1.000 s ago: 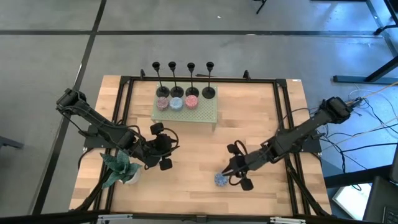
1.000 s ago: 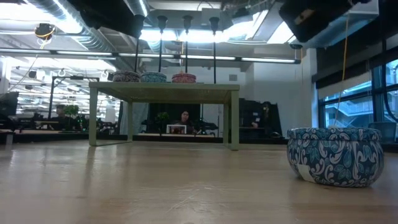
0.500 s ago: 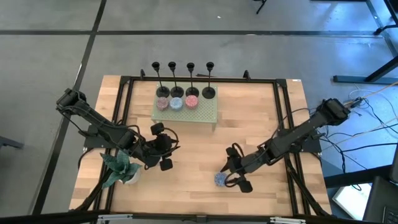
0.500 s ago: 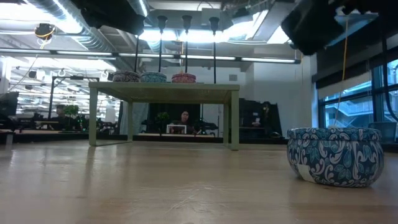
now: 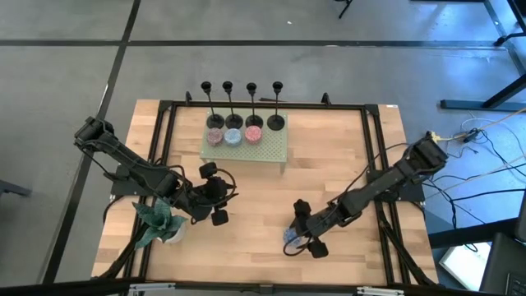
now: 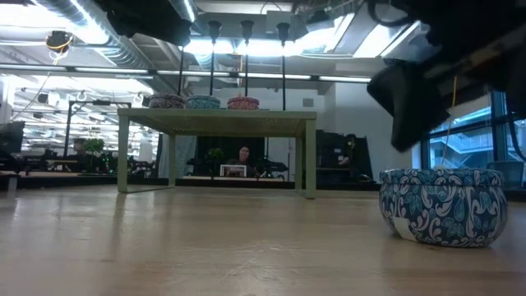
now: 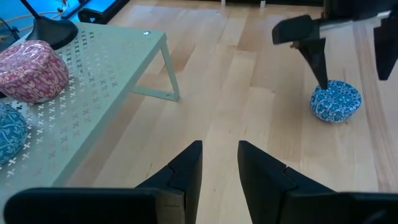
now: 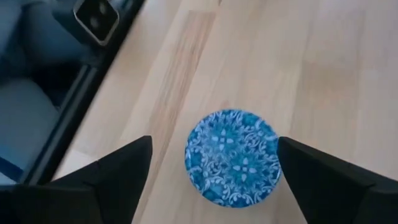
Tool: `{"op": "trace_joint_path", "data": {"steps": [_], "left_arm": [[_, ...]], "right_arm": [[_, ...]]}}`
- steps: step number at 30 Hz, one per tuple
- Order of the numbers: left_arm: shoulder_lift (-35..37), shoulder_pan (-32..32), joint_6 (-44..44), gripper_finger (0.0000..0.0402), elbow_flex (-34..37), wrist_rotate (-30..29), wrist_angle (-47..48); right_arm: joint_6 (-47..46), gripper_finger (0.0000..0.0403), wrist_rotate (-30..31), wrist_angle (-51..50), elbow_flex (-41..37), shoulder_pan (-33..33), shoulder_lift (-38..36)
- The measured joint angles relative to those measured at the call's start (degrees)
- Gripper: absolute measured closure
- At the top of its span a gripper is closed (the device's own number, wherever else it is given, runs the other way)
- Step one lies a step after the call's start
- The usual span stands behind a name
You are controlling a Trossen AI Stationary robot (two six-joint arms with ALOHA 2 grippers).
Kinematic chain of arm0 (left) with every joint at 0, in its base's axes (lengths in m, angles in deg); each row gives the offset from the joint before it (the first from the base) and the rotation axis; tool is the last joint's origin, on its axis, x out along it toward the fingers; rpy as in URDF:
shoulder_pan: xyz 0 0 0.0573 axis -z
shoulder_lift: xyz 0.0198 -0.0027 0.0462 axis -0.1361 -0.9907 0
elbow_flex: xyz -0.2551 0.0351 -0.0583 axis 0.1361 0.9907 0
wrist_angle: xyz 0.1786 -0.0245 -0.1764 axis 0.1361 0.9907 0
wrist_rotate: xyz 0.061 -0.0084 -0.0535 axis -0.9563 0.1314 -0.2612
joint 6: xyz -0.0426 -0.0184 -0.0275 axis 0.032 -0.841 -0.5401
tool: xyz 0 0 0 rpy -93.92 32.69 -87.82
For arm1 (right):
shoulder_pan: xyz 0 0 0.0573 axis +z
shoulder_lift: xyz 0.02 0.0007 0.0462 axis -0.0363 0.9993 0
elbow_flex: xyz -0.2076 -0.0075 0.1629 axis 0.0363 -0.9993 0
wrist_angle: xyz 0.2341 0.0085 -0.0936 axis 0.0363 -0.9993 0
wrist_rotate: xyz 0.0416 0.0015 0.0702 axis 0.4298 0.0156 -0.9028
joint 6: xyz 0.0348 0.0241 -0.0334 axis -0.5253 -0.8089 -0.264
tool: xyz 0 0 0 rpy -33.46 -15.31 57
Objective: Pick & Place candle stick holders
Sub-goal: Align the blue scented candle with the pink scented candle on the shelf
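Presently, findings run from the near edge of the table to the far edge.

Right gripper (image 5: 297, 238): low over the near middle of the table, jaws spread wide, one finger on either side of the blue patterned tin (image 8: 232, 155). Nothing is held; in the right wrist view the fingers stand clear of the tin's sides.

Blue patterned tin: sits flat on the wood, lid up, well apart from the stand. It is one of the task's items.

Plant (image 5: 159, 220): near left, just beside the left arm.

Left gripper (image 5: 215, 192): waiting left of centre, above the wood. Fingers (image 7: 186, 172) are close together with a narrow gap and nothing between them.

Green perforated stand (image 5: 271, 150): far middle, on four legs. Three small speckled candles (image 5: 233, 136) sit in a row on it.

Candle stick holders (image 5: 240, 103): four, upright in a row at the stand's far edge. The right-hand one's round base (image 5: 276, 123) rests on the stand; the other bases are hard to make out behind the candles. None has been moved yet, by my judgement.

Handling, judged: stiff, likely metal, light but top-heavy on a small base, so easy to tip. Smooth stems may slip.

Hold point, judged: pinch the thin stem low down, above the base, and lift straight up.

Risk, judged: close spacing means a wide approach could knock a neighbour.
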Motion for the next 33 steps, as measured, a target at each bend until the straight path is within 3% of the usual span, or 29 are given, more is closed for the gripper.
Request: {"op": "trace_joint_path", "data": {"steps": [33], "left_arm": [[0.00,0.00,0.00,0.0304,0.00,0.17,0.02]], "right_arm": [[6.69,0.0052,1.54,1.29,0.07,-0.55,6.34]]}}
